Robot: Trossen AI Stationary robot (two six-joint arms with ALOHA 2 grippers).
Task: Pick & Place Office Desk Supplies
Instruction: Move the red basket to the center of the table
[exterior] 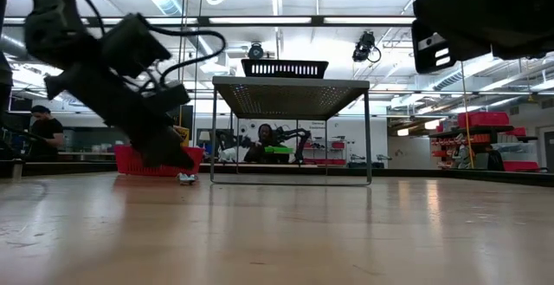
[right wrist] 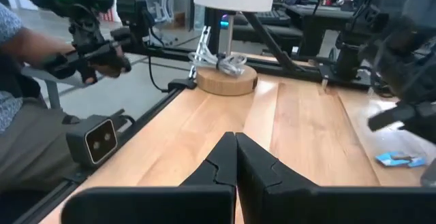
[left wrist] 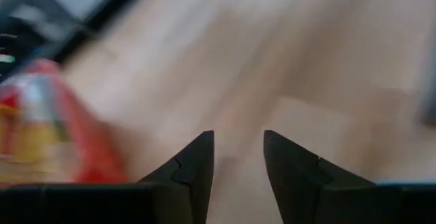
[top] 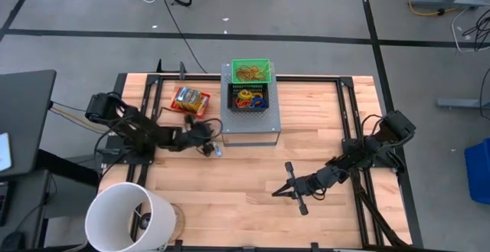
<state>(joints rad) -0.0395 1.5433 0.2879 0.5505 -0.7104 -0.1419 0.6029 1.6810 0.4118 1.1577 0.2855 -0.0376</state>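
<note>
Yellow-orange packets in a red basket, one blue packet (top: 217, 152), left claw (top: 208, 148) beside it

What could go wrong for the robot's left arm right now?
1. The left gripper hangs with open, empty jaws right by a small blue packet lying flat on the table. A flat thing is hard to pinch, so it might slide away.
2. The red basket of orange packets sits close beside the left arm, which might bump it.
3. The grey box is near, so a swing towards the baskets on top could hit it.
</note>
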